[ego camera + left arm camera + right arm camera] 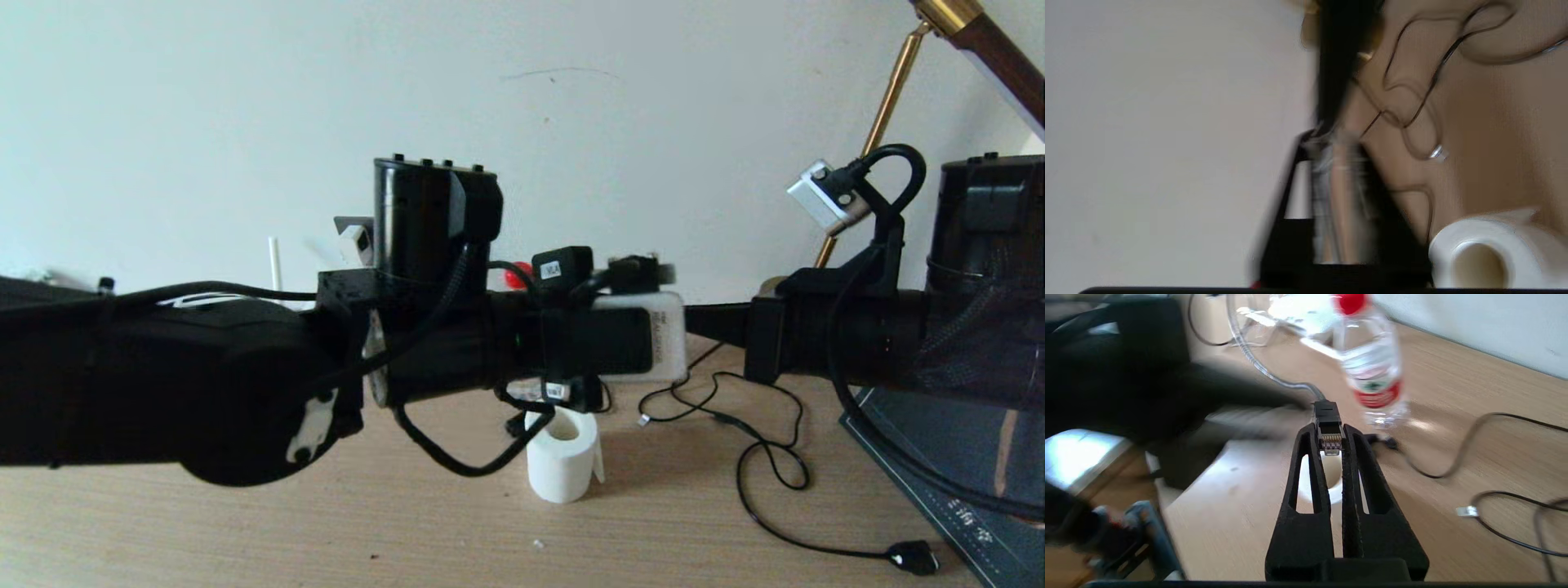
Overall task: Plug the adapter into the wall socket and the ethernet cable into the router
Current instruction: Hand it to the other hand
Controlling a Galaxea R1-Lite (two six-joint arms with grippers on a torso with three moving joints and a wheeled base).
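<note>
Wooden surface (1453, 416) against white wall. Right pincer (1331, 446) clamped on ethernet plug (1329, 437), above surface near bottle (1372, 375). Left pincer (1337, 163): cannot tell. Light, limp cable, brittle clip; best gripped by plug body. Router mostly hidden.

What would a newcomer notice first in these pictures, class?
The two black arms cross the head view, hiding much of the desk. The right end effector pinches the ethernet cable by its clear plug. Behind it stands a red-capped water bottle; a white toilet paper roll sits mid-desk.
</note>
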